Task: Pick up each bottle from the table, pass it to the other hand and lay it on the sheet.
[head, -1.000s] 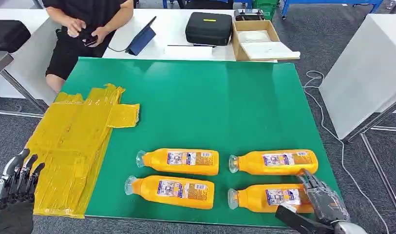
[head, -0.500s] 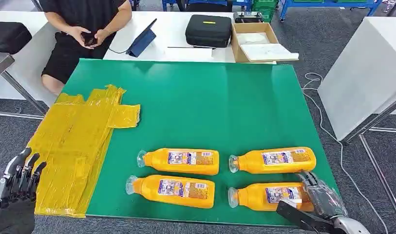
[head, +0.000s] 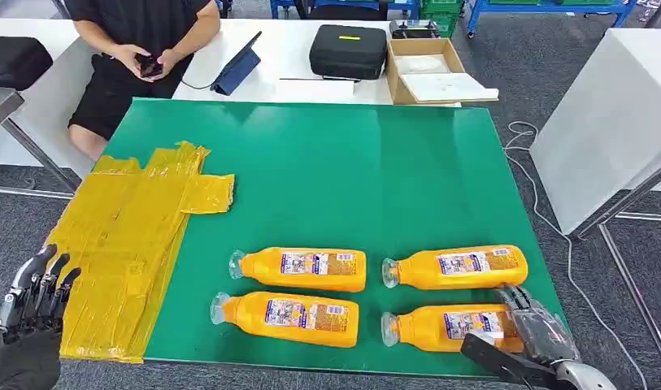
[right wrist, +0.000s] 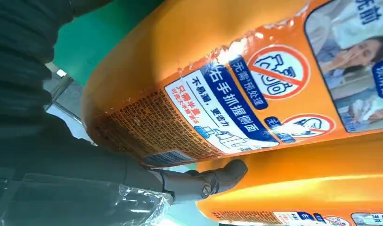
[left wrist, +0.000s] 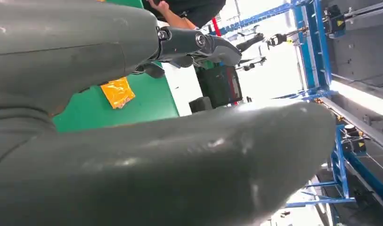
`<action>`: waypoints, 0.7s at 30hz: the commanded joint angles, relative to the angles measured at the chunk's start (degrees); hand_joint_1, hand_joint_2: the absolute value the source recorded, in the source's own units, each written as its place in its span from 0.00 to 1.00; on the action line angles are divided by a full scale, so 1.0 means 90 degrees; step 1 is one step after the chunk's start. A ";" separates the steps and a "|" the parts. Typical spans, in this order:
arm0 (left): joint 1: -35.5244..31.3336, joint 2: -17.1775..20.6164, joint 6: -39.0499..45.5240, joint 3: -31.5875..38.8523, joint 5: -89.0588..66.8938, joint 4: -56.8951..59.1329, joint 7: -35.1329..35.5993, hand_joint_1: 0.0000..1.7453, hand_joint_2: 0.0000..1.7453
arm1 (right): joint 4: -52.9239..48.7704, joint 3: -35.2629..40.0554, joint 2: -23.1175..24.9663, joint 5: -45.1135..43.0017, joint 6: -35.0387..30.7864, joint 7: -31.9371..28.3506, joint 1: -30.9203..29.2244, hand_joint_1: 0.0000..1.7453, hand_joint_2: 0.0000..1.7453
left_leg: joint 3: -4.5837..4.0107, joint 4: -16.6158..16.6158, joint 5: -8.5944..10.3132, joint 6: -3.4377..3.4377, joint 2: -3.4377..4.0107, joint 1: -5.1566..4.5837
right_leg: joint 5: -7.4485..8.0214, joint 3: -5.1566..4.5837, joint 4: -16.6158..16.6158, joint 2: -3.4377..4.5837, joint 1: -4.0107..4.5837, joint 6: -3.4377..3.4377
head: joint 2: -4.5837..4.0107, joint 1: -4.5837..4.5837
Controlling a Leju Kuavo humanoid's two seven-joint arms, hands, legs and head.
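Note:
Four orange bottles lie on their sides on the green table [head: 351, 171], caps to the left: far left [head: 302, 269], near left [head: 286, 318], far right [head: 457, 267] and near right [head: 441, 328]. My right hand [head: 526, 341] is set around the base end of the near right bottle [right wrist: 217, 61]. Its fingers reach over the bottle and its thumb lies along the near side. One finger [right wrist: 199, 181] sits in the gap before the far right bottle [right wrist: 312, 188]. The bottle rests on the table. My left hand [head: 30, 325] hangs with fingers apart beside the yellow sheet [head: 123, 236].
A person [head: 144, 32] sits at the far left corner holding a phone. On the white table behind are a tablet [head: 237, 63], a black case [head: 349, 47] and a cardboard box [head: 428, 65]. Another white table [head: 611, 114] stands to the right.
My right hand has settled slightly lower and closer around the near right bottle's base. The two right bottles have shifted slightly toward the far side; the left two have not moved. The left hand is nearly still.

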 commanded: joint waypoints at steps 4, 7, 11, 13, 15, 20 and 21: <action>-0.0189 0.0416 0.0271 -0.0479 0.0073 0.0523 0.0113 0.00 0.00 | 0.0461 0.0150 0.0475 0.0168 0.0252 0.0163 0.0017 0.00 1.00 | -0.0001 -0.0012 0.0011 -0.0019 -0.0012 0.0008 | 0.0009 0.0006 -0.0017 -0.0015 0.0007 -0.0010 | 0.0000 0.0000; -0.0270 0.0585 0.0438 -0.0662 0.0102 0.0647 0.0132 0.00 0.00 | 0.0537 0.0072 0.0390 0.0121 0.0256 0.0095 0.0066 0.97 1.00 | 0.0002 -0.0013 0.0015 -0.0020 -0.0018 0.0007 | 0.0011 0.0008 -0.0018 -0.0020 0.0006 -0.0010 | 0.0000 0.0000; -0.0344 0.0834 0.0792 -0.0974 0.0185 0.0777 0.0148 0.00 0.00 | 0.0345 -0.0053 0.0303 0.0055 0.0273 0.0040 0.0248 0.98 1.00 | -0.0013 -0.0013 0.0023 -0.0028 -0.0029 0.0012 | 0.0018 -0.0002 -0.0024 -0.0034 0.0010 -0.0013 | 0.0000 -0.0002; -0.0351 0.0940 0.0981 -0.1124 0.0211 0.0785 0.0161 0.00 0.00 | 0.0149 -0.0146 0.0401 0.0059 0.0328 0.0057 0.0330 0.98 1.00 | -0.0001 -0.0009 0.0016 -0.0020 -0.0029 0.0007 | 0.0008 0.0006 -0.0015 -0.0032 0.0006 -0.0009 | 0.0000 0.0000; -0.0360 0.0959 0.1006 -0.1143 0.0215 0.0799 0.0165 0.00 0.00 | 0.0074 -0.0129 0.0445 0.0093 0.0339 0.0117 0.0339 1.00 1.00 | 0.0004 -0.0008 0.0016 -0.0022 -0.0027 0.0007 | 0.0008 0.0005 -0.0013 -0.0031 0.0006 -0.0011 | 0.0000 0.0002; -0.0336 0.1047 0.1026 -0.1152 0.0239 0.0866 0.0157 0.00 0.00 | -0.0021 -0.0132 0.0465 0.0121 0.0368 0.0165 0.0387 1.00 1.00 | 0.0003 -0.0011 0.0017 -0.0026 -0.0030 0.0008 | 0.0009 0.0005 -0.0018 -0.0033 0.0006 -0.0012 | 0.0000 0.0000; -0.0330 0.1053 0.1027 -0.1152 0.0242 0.0874 0.0152 0.00 0.00 | -0.0023 -0.0140 0.0447 0.0120 0.0370 0.0161 0.0419 1.00 1.00 | 0.0008 -0.0009 0.0014 -0.0023 -0.0027 0.0008 | 0.0007 0.0009 -0.0017 -0.0030 0.0007 -0.0011 | 0.0000 0.0002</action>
